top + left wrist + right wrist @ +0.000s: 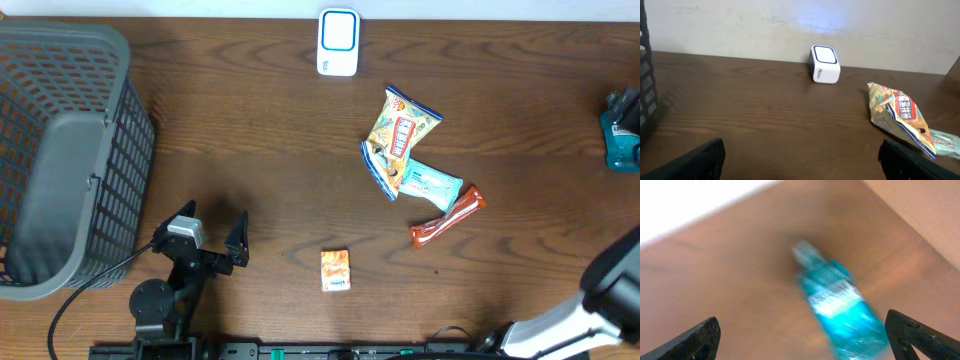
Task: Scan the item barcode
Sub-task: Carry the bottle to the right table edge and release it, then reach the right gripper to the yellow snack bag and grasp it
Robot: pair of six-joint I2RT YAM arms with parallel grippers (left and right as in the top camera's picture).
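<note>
Right gripper (802, 332) fingers (700, 337) stand spread wide at seven and five o'clock; a blurred teal bottle (840, 310) lies between them. Left gripper (212, 225) also gapes.

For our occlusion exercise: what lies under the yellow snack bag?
Only a teal packet shows, its one end tucked beneath the yellow snack bag; anything else under the bag is hidden.

Wooden table (260, 150): grey basket (130, 170), white scanner (338, 42), snack packets (402, 128), orange box (335, 270)

txt: none readable in any cam | yellow snack bag (403, 128): print too small | orange box (335, 270): print blurred | teal pkg (842, 315): blurred
</note>
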